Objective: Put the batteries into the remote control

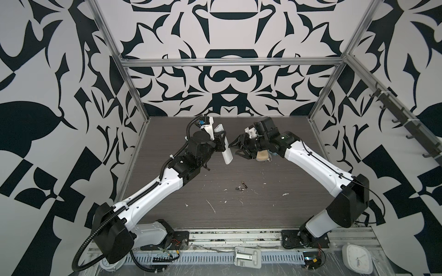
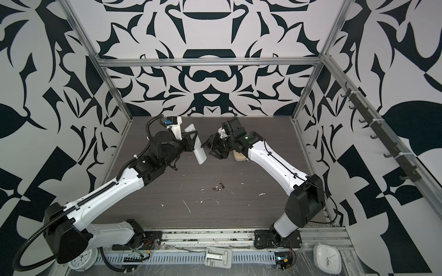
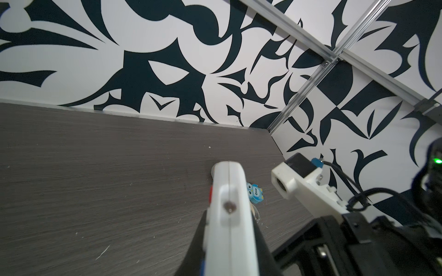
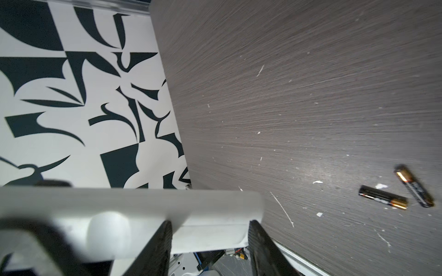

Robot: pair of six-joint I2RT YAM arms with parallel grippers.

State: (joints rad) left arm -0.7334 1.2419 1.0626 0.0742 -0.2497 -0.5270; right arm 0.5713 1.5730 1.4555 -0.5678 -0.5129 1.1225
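My left gripper (image 1: 221,143) is shut on the remote control (image 1: 226,155), a long white bar held tilted above the back of the table, buttons showing at its raised end. In the left wrist view the black fingers (image 3: 198,241) clamp both sides of the remote control (image 3: 229,196). My right gripper (image 1: 233,149) faces the remote's lower end, jaws apart. In the right wrist view its fingers (image 4: 165,239) stand spread along the remote control (image 4: 131,203); contact is unclear. Two batteries (image 1: 240,188) (image 4: 382,197) lie loose mid-table, in both top views (image 2: 216,188).
A beige oblong case (image 1: 263,156) lies under my right forearm. A small blue owl figure (image 3: 254,193) sits on the table beside the case. White scraps (image 1: 211,206) litter the dark table (image 1: 263,215). Patterned walls and metal posts close three sides.
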